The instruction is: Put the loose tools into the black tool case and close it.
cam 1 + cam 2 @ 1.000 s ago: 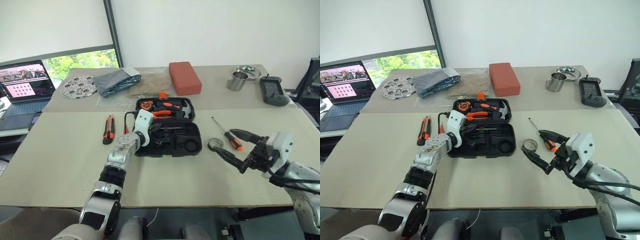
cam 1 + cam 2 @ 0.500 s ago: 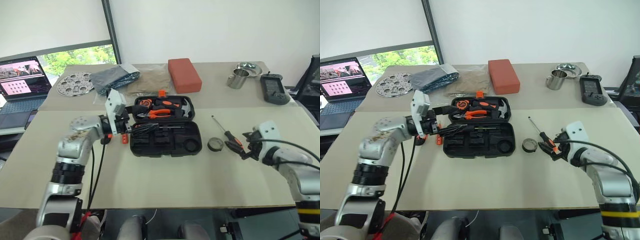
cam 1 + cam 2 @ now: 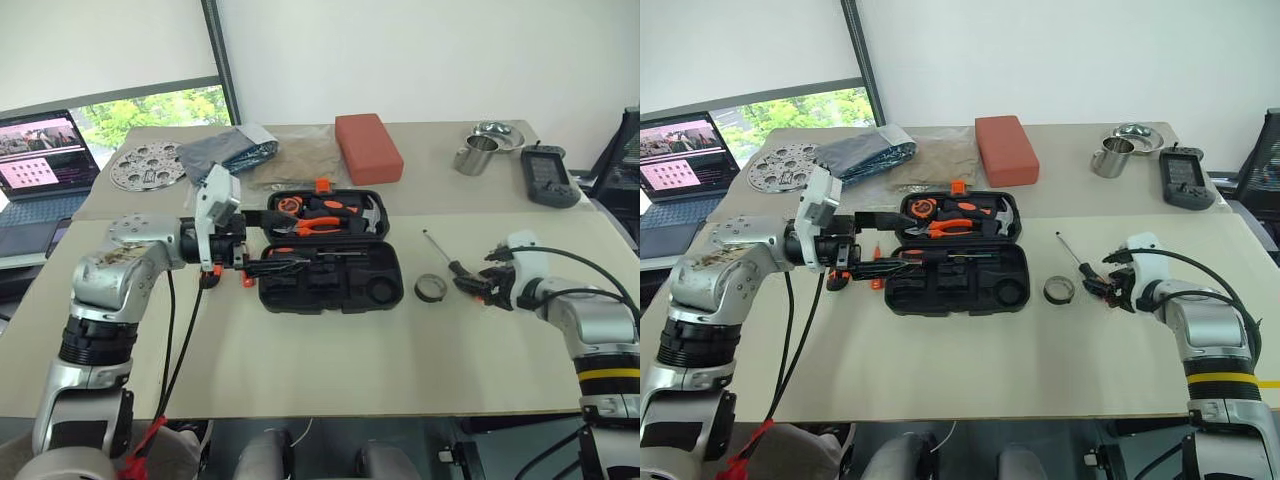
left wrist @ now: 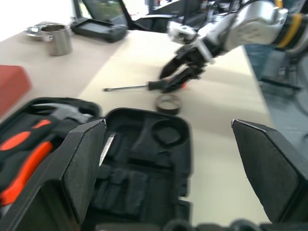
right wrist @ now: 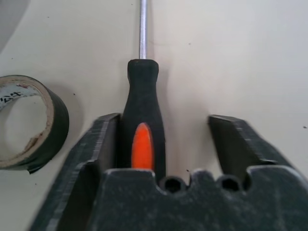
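Black right tool (image 5: 163, 144) now straddling screwdriver (image 5: 142, 130)

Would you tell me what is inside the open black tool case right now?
The black tool case holds pliers, a hammer and a tape measure in the far half. The near half shows mostly bare slots; the left gripper covers its left edge.
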Robot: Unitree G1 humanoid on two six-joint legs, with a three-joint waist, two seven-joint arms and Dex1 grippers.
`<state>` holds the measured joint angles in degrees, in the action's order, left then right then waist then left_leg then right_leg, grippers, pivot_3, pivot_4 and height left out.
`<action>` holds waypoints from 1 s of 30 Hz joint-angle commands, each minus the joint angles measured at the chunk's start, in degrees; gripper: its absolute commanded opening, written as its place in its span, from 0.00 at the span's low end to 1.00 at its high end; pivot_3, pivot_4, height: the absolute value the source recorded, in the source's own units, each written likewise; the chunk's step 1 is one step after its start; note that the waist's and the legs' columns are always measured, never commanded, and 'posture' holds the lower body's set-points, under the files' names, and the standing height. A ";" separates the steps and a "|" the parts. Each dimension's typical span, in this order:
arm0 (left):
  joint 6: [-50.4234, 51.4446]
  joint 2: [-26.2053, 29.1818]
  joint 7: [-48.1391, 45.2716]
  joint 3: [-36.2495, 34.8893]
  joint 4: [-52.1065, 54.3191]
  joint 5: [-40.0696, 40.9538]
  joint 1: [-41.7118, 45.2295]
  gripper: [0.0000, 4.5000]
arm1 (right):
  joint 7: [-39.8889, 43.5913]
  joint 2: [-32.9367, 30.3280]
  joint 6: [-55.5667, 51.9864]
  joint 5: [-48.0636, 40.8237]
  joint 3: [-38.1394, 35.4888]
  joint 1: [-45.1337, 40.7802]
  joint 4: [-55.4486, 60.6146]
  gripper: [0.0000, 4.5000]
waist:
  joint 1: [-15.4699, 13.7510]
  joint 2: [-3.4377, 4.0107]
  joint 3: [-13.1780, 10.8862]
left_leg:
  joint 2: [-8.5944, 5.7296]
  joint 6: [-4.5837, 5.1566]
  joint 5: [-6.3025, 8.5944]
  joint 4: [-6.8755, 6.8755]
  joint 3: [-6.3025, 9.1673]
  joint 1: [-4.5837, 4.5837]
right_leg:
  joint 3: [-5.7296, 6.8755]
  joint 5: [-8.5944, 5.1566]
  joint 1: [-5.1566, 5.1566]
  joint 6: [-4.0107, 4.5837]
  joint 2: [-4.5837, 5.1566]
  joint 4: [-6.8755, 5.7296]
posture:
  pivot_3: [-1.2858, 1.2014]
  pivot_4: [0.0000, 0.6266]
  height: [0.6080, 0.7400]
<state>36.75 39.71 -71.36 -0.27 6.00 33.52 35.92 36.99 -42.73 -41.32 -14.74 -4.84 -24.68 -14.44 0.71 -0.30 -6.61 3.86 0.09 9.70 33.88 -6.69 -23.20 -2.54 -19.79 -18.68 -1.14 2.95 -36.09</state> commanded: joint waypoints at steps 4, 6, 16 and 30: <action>-0.02 6.38 -7.30 0.82 3.09 1.59 -1.40 1.00 | 1.55 -0.63 1.25 1.19 0.13 -1.42 -0.78 0.22 | 0.11 0.01 -0.02 | 0.05 -0.04 -0.03 -0.01 0.00 0.03 | -0.02 0.00 -0.01 0.00 -0.06 0.00 | 0.52 0.24 1.00; -0.94 7.51 -8.71 1.35 3.03 1.04 -1.59 1.00 | 1.59 -0.47 1.68 1.53 0.05 -1.51 -0.75 0.22 | 0.09 0.01 -0.02 | 0.04 -0.02 -0.01 0.00 -0.01 0.02 | -0.03 0.00 -0.01 0.00 -0.05 0.00 | 0.52 0.24 1.00; -4.90 10.06 -10.44 0.67 -0.99 -2.26 -1.40 1.00 | 9.79 2.56 12.92 -1.03 1.51 -6.86 8.71 0.22 | 0.50 0.22 -0.24 | 0.08 0.02 0.01 -0.01 -0.08 -0.06 | -0.21 0.00 -0.25 0.00 -0.13 -0.11 | 0.52 0.24 1.00; -7.31 14.55 -4.57 -8.16 -3.22 -3.27 -10.91 1.00 | 26.27 9.58 55.07 16.82 21.83 -25.47 -21.36 0.22 | 0.07 0.18 -0.36 | 0.20 0.05 0.03 0.03 -0.20 -0.06 | -0.90 0.02 -0.57 0.03 -0.43 -0.27 | 0.52 0.24 1.00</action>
<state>29.04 53.18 -77.26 -5.70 -0.25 29.31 25.68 62.20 -33.53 8.03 0.60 16.88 -47.55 -32.51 0.78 -0.12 -6.98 4.08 0.14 9.73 33.91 -6.89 -23.26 -3.45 -19.77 -19.26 -1.11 2.51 -36.42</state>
